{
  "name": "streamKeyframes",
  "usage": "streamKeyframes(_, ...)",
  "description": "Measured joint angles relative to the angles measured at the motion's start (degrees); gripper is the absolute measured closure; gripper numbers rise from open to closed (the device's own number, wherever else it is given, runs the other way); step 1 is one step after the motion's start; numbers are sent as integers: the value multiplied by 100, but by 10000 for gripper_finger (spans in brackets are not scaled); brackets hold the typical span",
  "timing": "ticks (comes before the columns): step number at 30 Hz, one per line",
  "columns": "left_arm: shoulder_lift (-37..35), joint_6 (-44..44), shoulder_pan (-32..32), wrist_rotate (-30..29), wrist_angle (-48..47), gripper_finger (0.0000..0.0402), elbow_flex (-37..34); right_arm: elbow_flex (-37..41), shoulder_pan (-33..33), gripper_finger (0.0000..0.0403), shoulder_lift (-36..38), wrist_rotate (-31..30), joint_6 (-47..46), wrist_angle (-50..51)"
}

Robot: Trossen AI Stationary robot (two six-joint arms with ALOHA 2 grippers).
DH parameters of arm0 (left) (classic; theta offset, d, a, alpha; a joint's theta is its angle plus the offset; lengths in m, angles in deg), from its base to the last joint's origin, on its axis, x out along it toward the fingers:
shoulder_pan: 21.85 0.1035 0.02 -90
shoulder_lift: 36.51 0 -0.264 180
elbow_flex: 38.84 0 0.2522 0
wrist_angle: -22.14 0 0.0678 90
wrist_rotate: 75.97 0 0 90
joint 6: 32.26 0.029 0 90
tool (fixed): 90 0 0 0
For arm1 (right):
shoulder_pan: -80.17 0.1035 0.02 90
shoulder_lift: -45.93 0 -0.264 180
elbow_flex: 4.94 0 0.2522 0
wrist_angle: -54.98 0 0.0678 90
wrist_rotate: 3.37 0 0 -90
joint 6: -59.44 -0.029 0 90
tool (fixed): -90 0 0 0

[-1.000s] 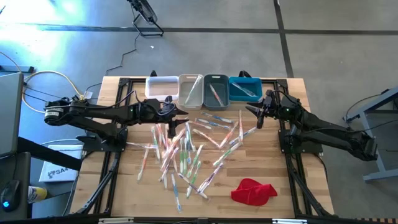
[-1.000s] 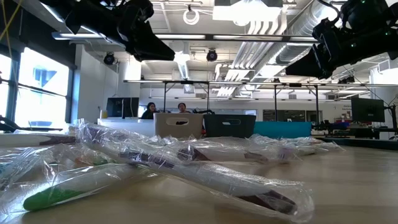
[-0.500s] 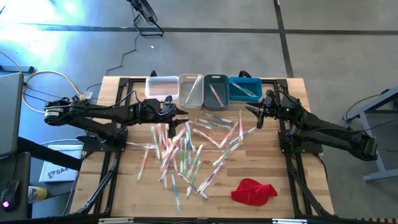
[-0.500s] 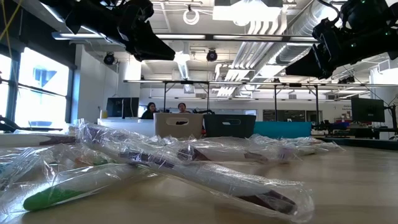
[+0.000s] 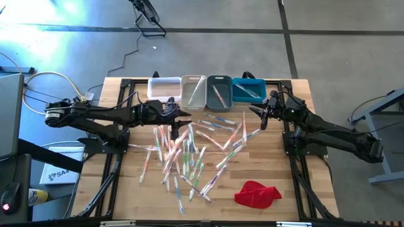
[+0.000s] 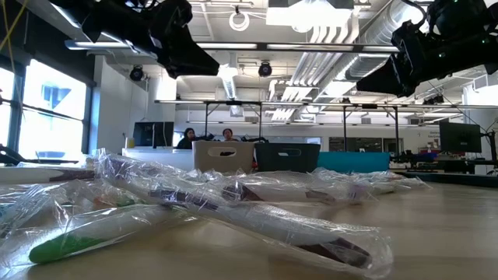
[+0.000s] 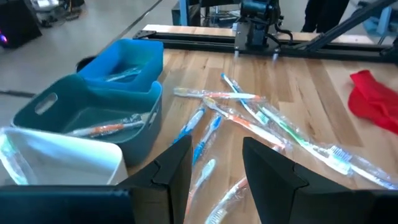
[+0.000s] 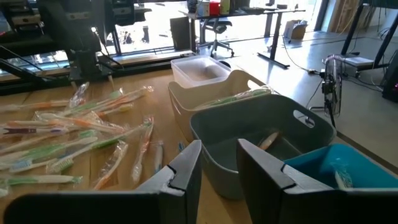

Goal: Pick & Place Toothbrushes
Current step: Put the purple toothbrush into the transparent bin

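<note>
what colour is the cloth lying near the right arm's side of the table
Red. The cloth shows best in the high view, on the bare wood.

Wooden table [image 5: 126, 189]: toothbrushes [image 5: 189, 151], four bins [image 5: 206, 90], red cloth [image 5: 257, 193].

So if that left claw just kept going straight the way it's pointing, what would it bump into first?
Probably the wrapped toothbrushes lying on the table just ahead of the left gripper, whose fingers are apart and empty. The grey bin sits off to one side, though depth is hard to judge.

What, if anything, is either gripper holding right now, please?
Nothing: the left gripper and the right gripper both stand open and empty above the table, with the toothbrushes lying below.
</note>
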Motion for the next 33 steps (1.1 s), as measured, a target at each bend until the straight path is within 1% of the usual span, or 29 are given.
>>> streamKeyframes(3,0,-233,0,-1,-2,264,0,0,0,310,-2,4,-247,-125)
streamKeyframes(6,0,-443,1,0,-2,264,0,0,0,310,0,81,-745,-392)
streamKeyframes(10,0,-548,0,-1,-1,264,0,0,0,310,0,504,-1317,-776)
streamKeyframes(12,0,-898,0,6,-40,264,0,0,2,310,-10,737,-1431,-961)
streamKeyframes(15,0,-1693,0,171,-119,264,0,0,78,310,-95,1073,-1561,-1188)
streamKeyframes(17,0,-2078,1,199,-146,264,0,0,232,310,-147,1236,-1617,-1173)
streamKeyframes(20,0,-2405,0,207,-142,264,0,0,581,310,-299,1536,-1624,-1129)
streamKeyframes(24,0,-3150,-17,364,-194,264,1,0,1220,310,-510,1908,-1622,-1526)
streamKeyframes(27,2,-3145,-195,596,-299,264,2,0,1725,310,-670,2111,-1432,-1879)
streamKeyframes(30,2,-2990,-411,603,-473,264,2,0,2133,310,-771,2109,-1010,-2296)
streamKeyframes(31,2,-3083,-454,601,-553,264,4,0,2240,310,-806,2101,-902,-2452)
streamKeyframes(33,2,-3593,-532,609,-792,264,9,0,2407,310,-883,2102,-811,-2723)
